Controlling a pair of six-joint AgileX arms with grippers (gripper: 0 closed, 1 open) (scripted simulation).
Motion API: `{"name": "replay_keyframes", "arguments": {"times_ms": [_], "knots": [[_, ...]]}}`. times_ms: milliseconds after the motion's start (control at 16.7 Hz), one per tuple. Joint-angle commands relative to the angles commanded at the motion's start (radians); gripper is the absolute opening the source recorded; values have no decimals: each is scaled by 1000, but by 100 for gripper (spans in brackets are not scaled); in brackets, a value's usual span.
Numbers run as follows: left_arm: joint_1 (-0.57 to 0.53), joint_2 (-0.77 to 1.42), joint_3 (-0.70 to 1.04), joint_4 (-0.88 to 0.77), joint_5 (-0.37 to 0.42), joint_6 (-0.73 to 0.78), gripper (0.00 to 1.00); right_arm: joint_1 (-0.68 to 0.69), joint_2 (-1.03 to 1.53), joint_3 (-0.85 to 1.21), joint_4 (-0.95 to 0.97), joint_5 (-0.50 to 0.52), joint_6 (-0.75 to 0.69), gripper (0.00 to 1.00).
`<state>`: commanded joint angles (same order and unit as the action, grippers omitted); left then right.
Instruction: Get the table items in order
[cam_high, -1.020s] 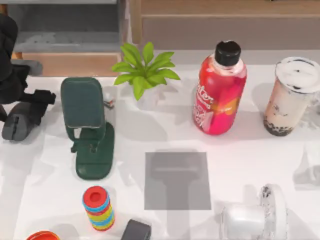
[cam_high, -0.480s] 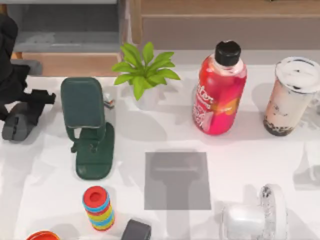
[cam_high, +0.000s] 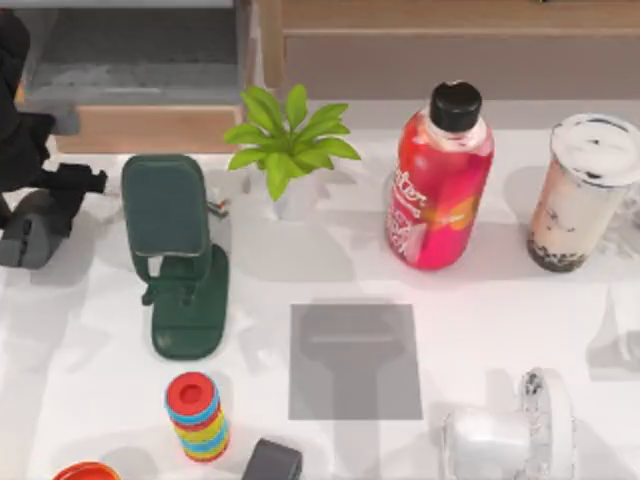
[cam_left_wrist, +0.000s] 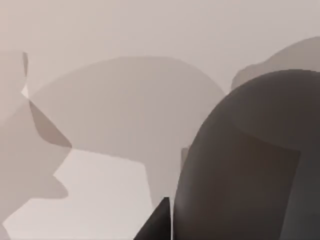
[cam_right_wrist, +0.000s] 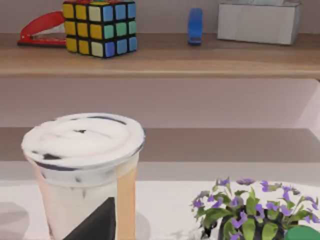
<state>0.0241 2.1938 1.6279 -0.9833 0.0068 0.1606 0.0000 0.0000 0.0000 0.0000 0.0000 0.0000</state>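
At the table's far left edge: the left gripper (cam_high: 45, 205) hangs over the dark grey mouse (cam_high: 28, 232), its black fingers on either side of the mouse's back end; they look closed on it, though the top view does not show the contact plainly.
Mouse, close up: in the left wrist view the mouse (cam_left_wrist: 250, 160) is a big dark rounded shape over the pale table (cam_left_wrist: 100, 200).
Phone stand: a dark green stand (cam_high: 175, 250) sits upright just right of the mouse, its foot pointing toward the near edge.
Near-left corner: a stack of coloured rings (cam_high: 197, 415) with a red top, an orange-red rim (cam_high: 85, 471) cut by the frame edge, and a dark slab (cam_high: 272, 462) at the near edge.
Back, middle: a small green plant (cam_high: 290, 135) stands just beyond the stand.
Centre: a flat grey mat (cam_high: 355, 360) lies on the white table (cam_high: 480, 300).
Right of centre: a red bottle (cam_high: 440, 190) with a black cap stands upright.
Near right: a clear and white object (cam_high: 510, 430) lies on its side.
Far right: the milk-tea cup (cam_high: 585, 195) stands upright, white lid on, dark pearls at the bottom, well apart from the mouse.
Right wrist view: the cup (cam_right_wrist: 85, 175) is close, with a purple-flowered plant (cam_right_wrist: 250, 210) beside it and a shelf (cam_right_wrist: 160, 57) behind carrying a colour cube (cam_right_wrist: 100, 27), a red stapler (cam_right_wrist: 42, 27), a blue item (cam_right_wrist: 195, 25) and a white box (cam_right_wrist: 257, 22).
Right gripper: cannot tell whether its fingers are open or closed.
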Motion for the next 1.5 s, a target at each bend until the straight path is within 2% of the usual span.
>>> {"name": "replay_keyframes", "arguments": {"times_ms": [360, 720, 900, 1020, 1200, 1500], "knots": [[-2, -67, 180, -257, -2, -1, 0, 0, 0, 0, 0, 0, 0, 100], [-1, -73, 196, -275, -2, 1, 0, 0, 0, 0, 0, 0, 0, 100], [-40, -125, 214, -252, 23, 63, 0, 0, 0, 0, 0, 0, 0, 100], [-98, -187, 230, -227, 55, 158, 0, 0, 0, 0, 0, 0, 0, 100], [-219, -283, 242, -187, 110, 379, 0, 0, 0, 0, 0, 0, 0, 100], [-464, -361, 199, -138, 176, 946, 0, 0, 0, 0, 0, 0, 0, 100]]}}
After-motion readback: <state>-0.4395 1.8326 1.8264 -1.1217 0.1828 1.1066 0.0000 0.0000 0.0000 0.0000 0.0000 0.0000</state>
